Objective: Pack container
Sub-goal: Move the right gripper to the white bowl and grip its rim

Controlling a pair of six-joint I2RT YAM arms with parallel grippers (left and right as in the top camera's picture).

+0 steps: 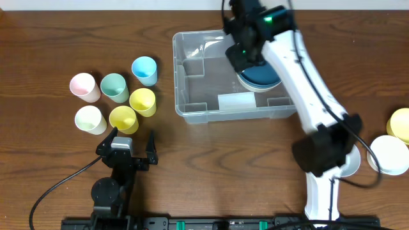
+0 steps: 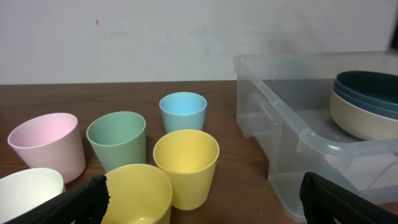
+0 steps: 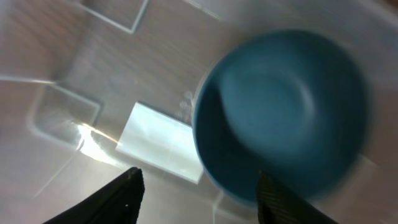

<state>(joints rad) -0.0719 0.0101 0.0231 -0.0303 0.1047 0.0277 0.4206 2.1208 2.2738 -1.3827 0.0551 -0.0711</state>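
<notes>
The container (image 1: 177, 76) sits at the far middle of the surface (image 1: 51, 38), with a stack of bowls (image 1: 259, 78) already in its right end; the right gripper (image 3: 200, 186) hangs over that stack, fingers spread and pinching nothing (the wrist view is blurred, but the top blue bowl lies free below them). I judge the bowl step all but done; next the arm needs a straight lift clear of the rim, then a reach to the yellow dish (image 1: 401, 124) and white dish (image 1: 390, 153) on its own side. The left gripper (image 1: 133, 134) rests by the six cups (image 1: 115, 87), fingers spread, empty.
</notes>
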